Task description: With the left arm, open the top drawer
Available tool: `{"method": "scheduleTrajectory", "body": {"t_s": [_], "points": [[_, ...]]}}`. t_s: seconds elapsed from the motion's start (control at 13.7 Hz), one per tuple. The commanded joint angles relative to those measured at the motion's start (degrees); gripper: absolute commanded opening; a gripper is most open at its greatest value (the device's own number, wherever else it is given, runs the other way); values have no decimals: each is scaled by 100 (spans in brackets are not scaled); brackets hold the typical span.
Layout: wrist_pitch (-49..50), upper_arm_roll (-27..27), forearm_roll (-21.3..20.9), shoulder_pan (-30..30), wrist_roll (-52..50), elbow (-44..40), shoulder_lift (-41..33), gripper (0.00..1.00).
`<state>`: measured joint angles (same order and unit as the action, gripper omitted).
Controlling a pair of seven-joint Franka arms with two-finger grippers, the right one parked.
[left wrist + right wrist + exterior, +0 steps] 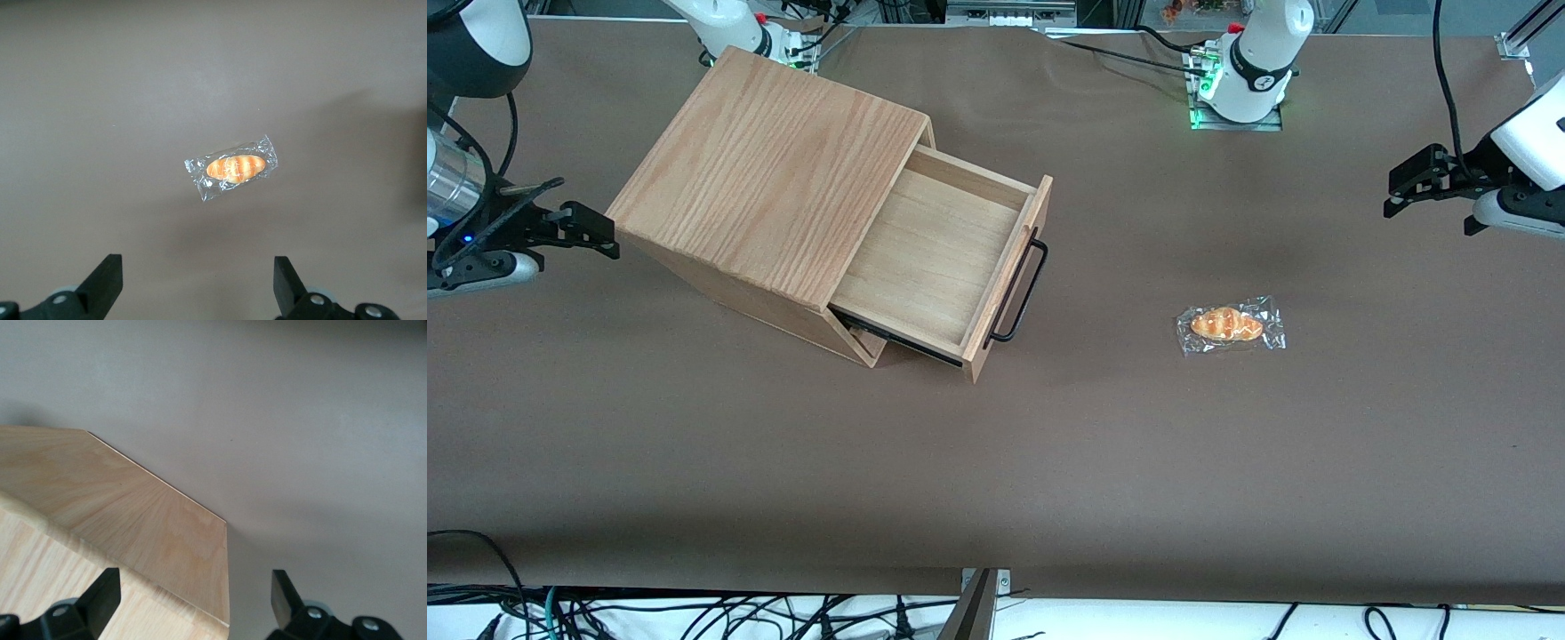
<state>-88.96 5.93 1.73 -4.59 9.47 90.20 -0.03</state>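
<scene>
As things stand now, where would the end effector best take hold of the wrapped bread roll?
Across the wrapped bread roll's narrow middle, from straight above: it lies flat and long. The open end effector hangs above it, away from the top drawer.

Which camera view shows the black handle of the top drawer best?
The front view: the handle shows whole on the pulled-out top drawer. The wrist views miss it; the left one sees only a wrapped bread roll under the open end effector, far off toward the working arm's end.
</scene>
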Motion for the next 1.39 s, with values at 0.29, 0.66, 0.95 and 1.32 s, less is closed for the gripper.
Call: {"method": "scheduleTrajectory", "body": {"t_s": [0.29,0.66,0.95,1.32], "points": [[-104,-31,-191,2,-41,6,99,100],[-104,-39,-191,-7,-41,6,99,100],[-95,-22,-191,-16,-41,24,99,100],[-174,-22,-191,-16,-41,6,134,100]]}}
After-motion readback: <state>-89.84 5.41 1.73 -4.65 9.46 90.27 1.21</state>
